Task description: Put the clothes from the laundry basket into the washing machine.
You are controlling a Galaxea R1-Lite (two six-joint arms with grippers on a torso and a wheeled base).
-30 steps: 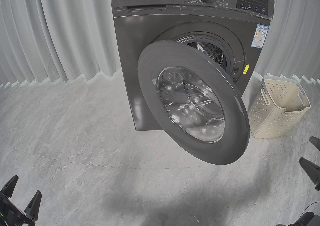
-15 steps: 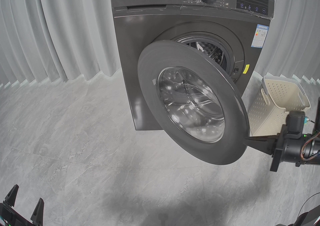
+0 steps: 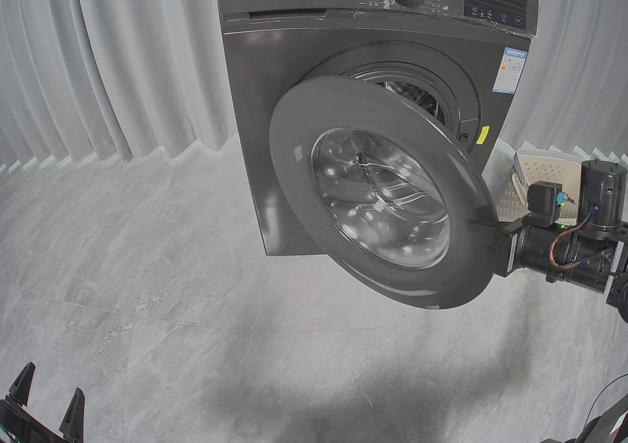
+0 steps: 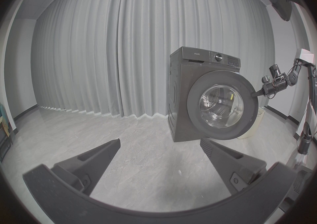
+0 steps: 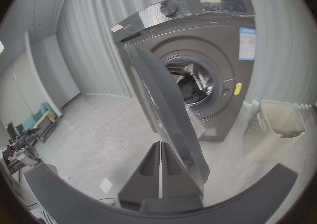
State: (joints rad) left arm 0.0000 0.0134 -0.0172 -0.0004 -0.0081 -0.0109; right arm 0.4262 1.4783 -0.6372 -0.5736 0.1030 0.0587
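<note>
Head view: I see the grey washing machine [image 3: 281, 137] with its round door [image 3: 294, 156] hanging open. My right gripper [image 3: 485, 223] sits at the door's outer rim. The cream laundry basket [image 3: 546, 170] stands on the floor just beside the machine, partly behind that arm. My left gripper [image 3: 51, 387] hangs low, well apart.

Left wrist view: the left fingers are spread wide, holding nothing.

Right wrist view: the right fingers are pressed together by the door's edge. Dark clothes [image 5: 191, 90] lie inside the drum.
</note>
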